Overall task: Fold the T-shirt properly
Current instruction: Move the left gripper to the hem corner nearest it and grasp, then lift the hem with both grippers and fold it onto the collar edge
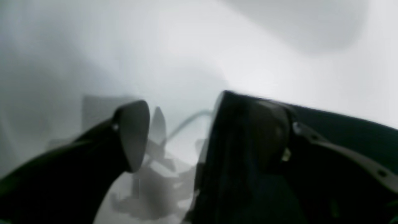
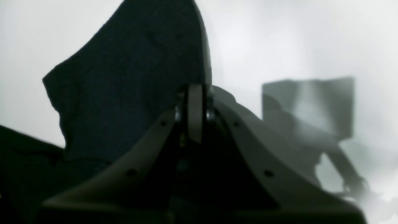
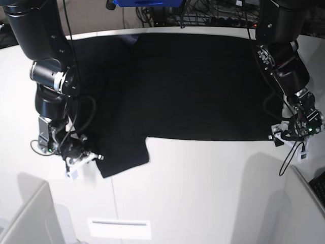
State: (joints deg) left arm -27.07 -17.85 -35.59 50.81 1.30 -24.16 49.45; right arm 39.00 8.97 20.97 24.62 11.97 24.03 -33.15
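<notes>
Right fingers (image 2: pixel 195 113) pinch the T-shirt (image 2: pixel 130 93); left fingers (image 1: pixel 135 133) spread apart, above the cloth.

Base view looks down from overhead at both arms; each wrist camera sits close behind its jaws, sharing the T-shirt (image 3: pixel 193 86).

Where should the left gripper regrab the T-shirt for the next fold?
Probably the near hem corner of the T-shirt, beside the left gripper. That corner lies flat at the cloth's outer edge on the white table, so come in low from the outer side, one finger sliding under the hem.
</notes>
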